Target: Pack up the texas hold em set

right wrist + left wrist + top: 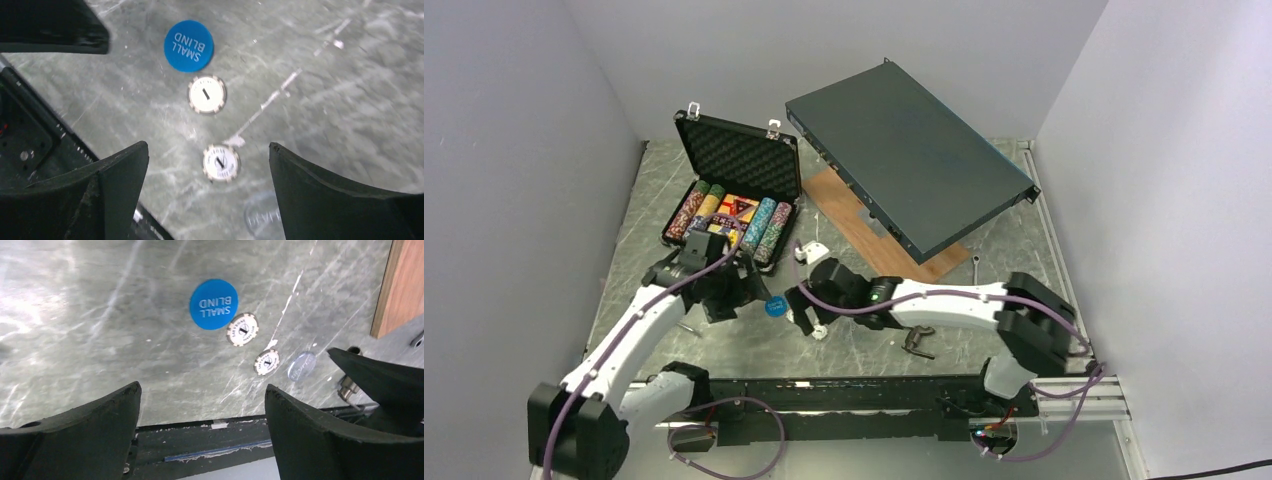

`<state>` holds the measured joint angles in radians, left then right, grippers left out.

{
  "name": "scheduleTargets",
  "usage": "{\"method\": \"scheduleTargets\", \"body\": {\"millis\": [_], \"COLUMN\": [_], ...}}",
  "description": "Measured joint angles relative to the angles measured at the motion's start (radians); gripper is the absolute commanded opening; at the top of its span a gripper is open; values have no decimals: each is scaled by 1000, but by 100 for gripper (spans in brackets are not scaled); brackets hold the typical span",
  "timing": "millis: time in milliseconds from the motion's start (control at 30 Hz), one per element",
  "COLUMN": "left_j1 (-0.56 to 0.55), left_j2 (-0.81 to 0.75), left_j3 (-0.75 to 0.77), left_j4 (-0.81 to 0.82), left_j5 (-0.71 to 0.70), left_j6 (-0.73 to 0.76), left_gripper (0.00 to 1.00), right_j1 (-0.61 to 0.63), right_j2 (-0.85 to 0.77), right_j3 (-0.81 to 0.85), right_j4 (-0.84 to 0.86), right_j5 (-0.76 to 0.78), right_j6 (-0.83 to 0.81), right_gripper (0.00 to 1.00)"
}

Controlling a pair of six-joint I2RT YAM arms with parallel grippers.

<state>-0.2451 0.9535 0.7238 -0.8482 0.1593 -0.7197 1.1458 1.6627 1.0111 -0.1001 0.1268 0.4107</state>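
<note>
Right gripper (209, 147) jaws gape empty over a white chip (221, 162); left gripper (202, 386) likewise spread. Briefcase (739, 158) stands lid-up beyond. Risk: chip (thin, flat on slick tabletop (325, 100)) skids as jaws close.

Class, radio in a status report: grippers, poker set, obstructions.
Left gripper and right gripper open, empty. Blue round SMALL BLIND disc, two white poker chips loose on marbled table; black foam-lined briefcase open. Nothing covers the chips.
</note>
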Motion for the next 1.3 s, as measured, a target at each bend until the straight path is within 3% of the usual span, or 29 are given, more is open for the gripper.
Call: {"method": "scheduleTargets", "body": {"millis": [333,500,767,1067,1300], "left_j1": [-163,-198,-246,-257,-259], "left_j2": [397,502,583,624,647], "left_j3": [94,135,154,165,185], "left_j4": [109,131,129,126,113], "left_j5": [-55,-93,-143,-198,-214], "left_j6": [-35,-35,-54,-64,-64], "left_gripper": [96,99,91,76,73], "right_j1": [-2,-6,-14,-16,-19], "right_j2": [-392,-500,-520,-492,-491], "right_j3": [-218,-261,-287,-287,-287], "right_j4": [-80,-103,-130,-129,-129], "right_j5": [51,81,94,96,97], "right_j6": [98,129,143,143,143], "right_gripper": [90,90,90,90,90]}}
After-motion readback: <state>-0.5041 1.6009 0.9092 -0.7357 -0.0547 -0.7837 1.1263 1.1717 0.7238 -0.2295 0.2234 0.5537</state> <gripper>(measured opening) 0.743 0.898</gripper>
